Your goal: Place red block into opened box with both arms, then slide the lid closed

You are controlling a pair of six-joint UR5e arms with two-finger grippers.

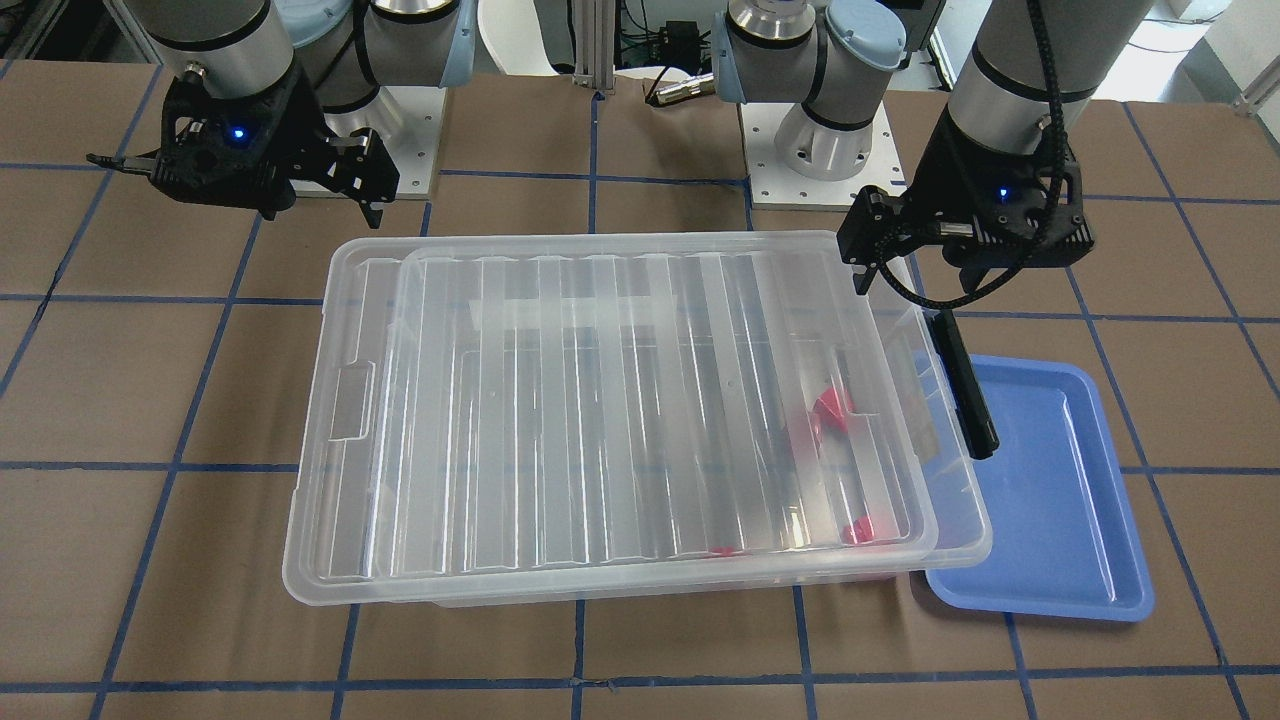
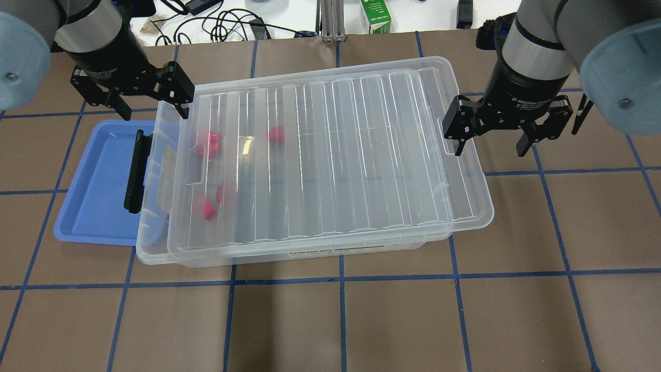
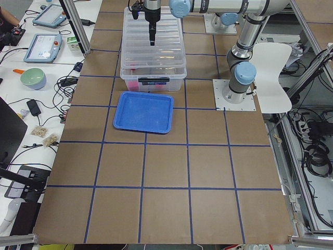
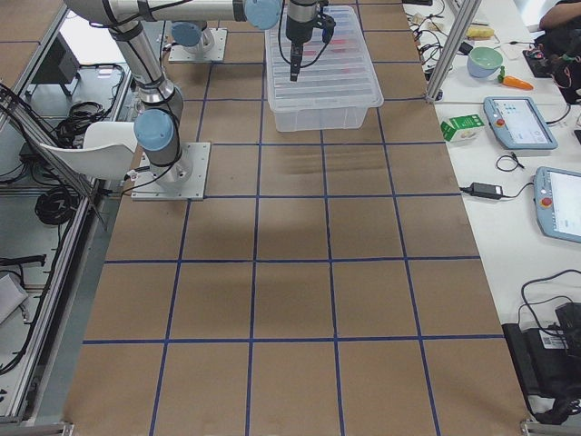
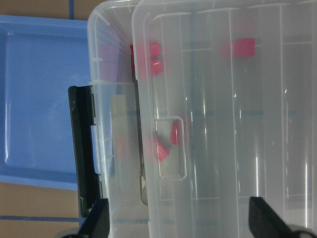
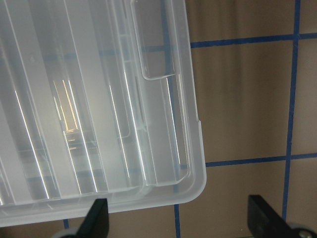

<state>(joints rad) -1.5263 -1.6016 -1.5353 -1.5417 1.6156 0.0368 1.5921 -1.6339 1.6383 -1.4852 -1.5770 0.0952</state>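
The clear box (image 2: 151,232) stands mid-table. Its ribbed lid (image 2: 335,155) lies on top, shifted toward my right, so a narrow strip at the box's left end is uncovered. Several red blocks (image 2: 213,140) lie inside near that end, and they show through the lid as red blocks (image 5: 148,57) in the left wrist view. My left gripper (image 2: 152,106) hangs open and empty above the box's far left corner. Above the lid's right edge my right gripper (image 2: 489,144) is also open and empty. In the right wrist view the lid's corner (image 6: 190,173) lies between its fingers.
A blue tray (image 2: 93,181) lies against the box's left end, partly under it. A black latch handle (image 2: 135,173) sits on that end. Cables and a green carton (image 2: 376,15) lie beyond the table's far edge.
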